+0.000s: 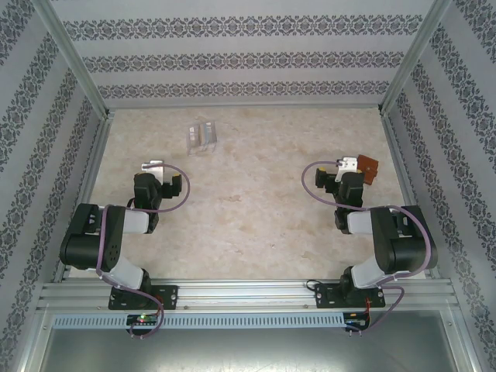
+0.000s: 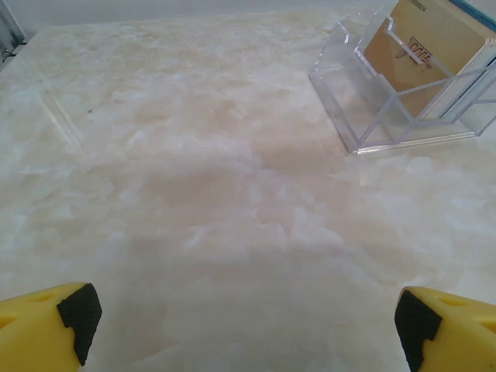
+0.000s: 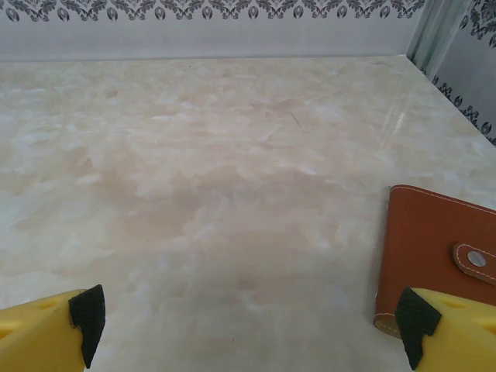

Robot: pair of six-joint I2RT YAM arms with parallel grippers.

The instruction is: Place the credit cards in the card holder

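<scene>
The left hand (image 2: 244, 325) and right hand (image 3: 252, 322) both gape wide over the desk (image 2: 194, 194), holding nothing. The wallet (image 3: 434, 256) lies flat just beside the right hand. Farther off, ahead of the left hand, cards (image 2: 407, 54) stand in a clear box (image 2: 349, 101).

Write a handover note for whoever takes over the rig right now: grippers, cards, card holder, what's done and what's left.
Left gripper: open, empty, facing the clear box.
Right gripper: open, empty, beside the card holder.
Credit cards: standing in the clear box.
The card holder looks closed, flat on the table.
Done: nothing yet.
Left: open holder, move all cards in.
</scene>
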